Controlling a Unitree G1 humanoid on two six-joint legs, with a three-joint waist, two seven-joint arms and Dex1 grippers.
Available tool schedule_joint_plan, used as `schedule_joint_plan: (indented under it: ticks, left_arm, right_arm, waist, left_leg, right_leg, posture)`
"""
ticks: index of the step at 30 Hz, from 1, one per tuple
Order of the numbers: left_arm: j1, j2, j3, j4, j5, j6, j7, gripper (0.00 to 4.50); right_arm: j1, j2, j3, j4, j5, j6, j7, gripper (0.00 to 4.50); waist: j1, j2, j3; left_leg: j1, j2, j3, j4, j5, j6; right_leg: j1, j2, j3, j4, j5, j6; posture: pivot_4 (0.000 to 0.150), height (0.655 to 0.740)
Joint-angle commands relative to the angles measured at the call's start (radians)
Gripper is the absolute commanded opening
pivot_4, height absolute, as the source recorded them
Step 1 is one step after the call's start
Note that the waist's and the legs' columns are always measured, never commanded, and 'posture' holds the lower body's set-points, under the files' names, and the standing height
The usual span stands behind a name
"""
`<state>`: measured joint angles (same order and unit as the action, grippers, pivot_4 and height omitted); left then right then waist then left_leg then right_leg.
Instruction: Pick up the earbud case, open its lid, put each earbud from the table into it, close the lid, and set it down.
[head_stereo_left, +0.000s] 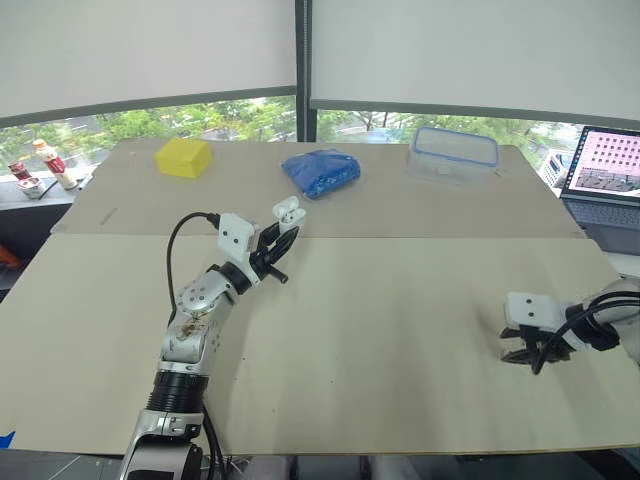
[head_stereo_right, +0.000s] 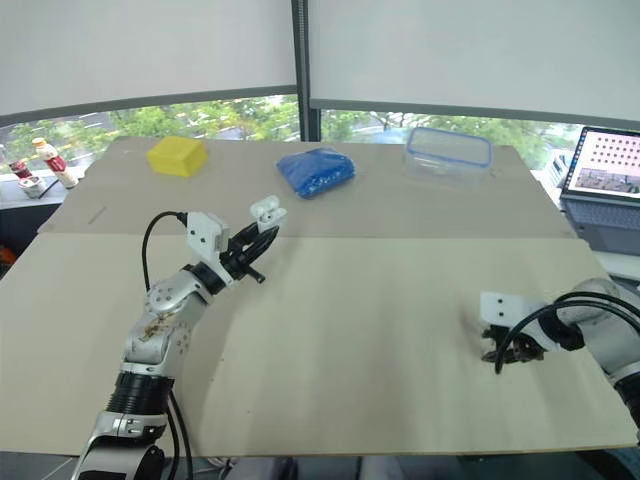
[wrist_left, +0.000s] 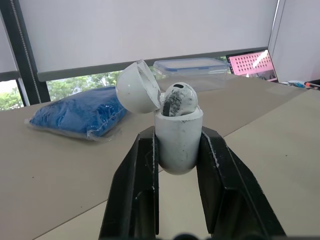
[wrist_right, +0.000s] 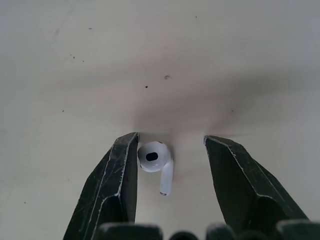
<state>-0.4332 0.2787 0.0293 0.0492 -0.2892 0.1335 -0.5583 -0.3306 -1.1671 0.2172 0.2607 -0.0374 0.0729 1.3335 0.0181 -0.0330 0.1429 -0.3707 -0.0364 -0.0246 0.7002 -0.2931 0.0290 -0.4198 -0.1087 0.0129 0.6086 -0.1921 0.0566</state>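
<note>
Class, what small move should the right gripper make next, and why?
Probably close the right gripper on the earbud: its open fingers straddle it on the table, and the left gripper holds the earbud case lid-open, with another earbud seated inside.

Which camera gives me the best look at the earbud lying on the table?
The right wrist view: the earbud lies on the table in plain sight between the open jaws of the right gripper, close to one of them. In both eye views that gripper covers it. The left wrist view faces the open case instead.
</note>
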Motion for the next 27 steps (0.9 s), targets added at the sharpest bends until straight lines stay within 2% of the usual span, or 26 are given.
schedule_joint_plan:
  ticks: [1,15,18,21,22,27]
  left_arm:
    - [-0.02,0.001,0.007,-0.038,-0.004,-0.009,0.002,0.55]
    - [-0.016,0.0,0.008,-0.039,-0.003,-0.009,0.007,0.55]
    - [-0.016,0.0,0.009,-0.039,-0.003,-0.008,0.007,0.55]
    - [-0.018,-0.002,0.008,-0.038,-0.003,-0.008,0.009,0.55]
    - [-0.019,-0.002,0.008,-0.037,-0.003,-0.008,0.009,0.55]
    - [-0.023,-0.004,0.005,-0.03,-0.004,-0.01,0.003,0.55]
  right_arm:
    - [0.04,-0.026,0.025,0.024,-0.059,-0.014,0.018,2.35]
    - [0.018,-0.006,0.028,0.054,-0.087,-0.06,0.022,2.35]
    - [0.021,-0.002,0.024,0.054,-0.08,-0.055,0.03,1.56]
    - [0.024,0.007,0.011,0.047,-0.07,-0.05,0.027,0.54]
    - [0.025,0.01,0.007,0.045,-0.068,-0.048,0.025,0.35]
    - [0.017,0.029,-0.011,0.036,-0.047,-0.05,0.023,0.35]
  waist:
    - [0.005,0.0,0.0]
    - [0.009,0.0,0.0]
    - [0.008,0.0,0.0]
    - [0.006,-0.001,0.0]
    - [0.004,-0.001,0.0]
    - [-0.001,-0.002,0.0]
  left_leg:
    - [0.0,0.0,0.0,0.0,0.0,0.0]
    - [0.0,0.0,0.0,0.0,0.0,0.0]
    - [0.0,0.0,0.0,0.0,0.0,0.0]
    - [0.0,0.0,0.0,0.001,0.0,0.0]
    - [0.0,0.0,0.0,0.001,0.0,0.0]
    - [0.001,0.0,0.0,0.001,0.0,0.0]
  right_leg:
    - [0.0,0.0,0.0,0.0,0.0,0.0]
    - [0.0,0.0,0.0,0.0,0.0,0.0]
    - [0.0,0.0,0.0,-0.001,0.0,0.0]
    - [0.001,0.0,0.0,-0.001,0.0,0.0]
    - [0.001,0.0,0.0,-0.001,0.0,0.0]
    - [0.001,0.0,0.0,-0.001,0.0,0.0]
  posture:
    - [0.15,0.74]
    - [0.15,0.74]
    - [0.15,0.74]
    - [0.15,0.74]
    - [0.15,0.74]
    - [0.15,0.74]
